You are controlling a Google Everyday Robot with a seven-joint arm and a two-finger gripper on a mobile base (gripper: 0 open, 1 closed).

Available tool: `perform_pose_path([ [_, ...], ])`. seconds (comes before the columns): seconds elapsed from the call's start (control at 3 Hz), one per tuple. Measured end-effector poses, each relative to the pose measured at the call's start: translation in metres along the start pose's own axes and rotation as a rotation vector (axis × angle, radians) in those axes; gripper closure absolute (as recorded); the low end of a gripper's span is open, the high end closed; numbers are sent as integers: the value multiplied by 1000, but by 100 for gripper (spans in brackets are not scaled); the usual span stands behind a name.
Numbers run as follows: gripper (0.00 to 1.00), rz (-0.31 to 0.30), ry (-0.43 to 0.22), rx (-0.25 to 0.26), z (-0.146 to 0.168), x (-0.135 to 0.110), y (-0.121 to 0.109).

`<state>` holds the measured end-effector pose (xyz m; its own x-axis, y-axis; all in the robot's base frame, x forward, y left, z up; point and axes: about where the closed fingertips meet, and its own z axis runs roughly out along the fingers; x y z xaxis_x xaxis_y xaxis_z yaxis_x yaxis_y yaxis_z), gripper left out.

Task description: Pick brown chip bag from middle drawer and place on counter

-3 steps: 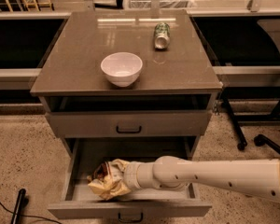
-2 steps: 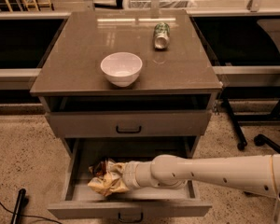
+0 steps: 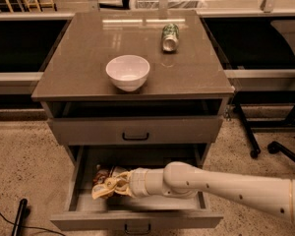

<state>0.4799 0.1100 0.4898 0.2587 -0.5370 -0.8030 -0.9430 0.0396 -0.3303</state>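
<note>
The middle drawer [image 3: 137,219] is pulled open below the counter [image 3: 78,73]. The brown chip bag [image 3: 102,177] lies crumpled at the drawer's left, dark brown with a cream-tan part toward the front. My gripper [image 3: 113,186] reaches in from the right on a long white arm and sits right at the bag, low inside the drawer. The gripper's tip shows against the bag.
A white bowl [image 3: 128,72] stands mid-counter and a green-and-white drink can [image 3: 170,37] lies at the back right. The upper handled drawer [image 3: 135,131] is closed. A dark frame and a chair base [image 3: 280,149] stand to the right. A cable [image 3: 19,215] lies on the floor at the left.
My gripper has edged slightly left against the bag, and the bag has shifted a little left with it. Nothing on the counter has moved.
</note>
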Motion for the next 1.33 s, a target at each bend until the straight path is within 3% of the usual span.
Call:
perform_pose_path([
  [0.33,100,-98,-211,24,-27,-47,1],
  [0.67,100,-256,-372,75,-93,-112,-3],
  [1.0,100,-391,-399,83,-203,-139,24],
  [1.33,100,-391,-399,84,-203,-139,24],
])
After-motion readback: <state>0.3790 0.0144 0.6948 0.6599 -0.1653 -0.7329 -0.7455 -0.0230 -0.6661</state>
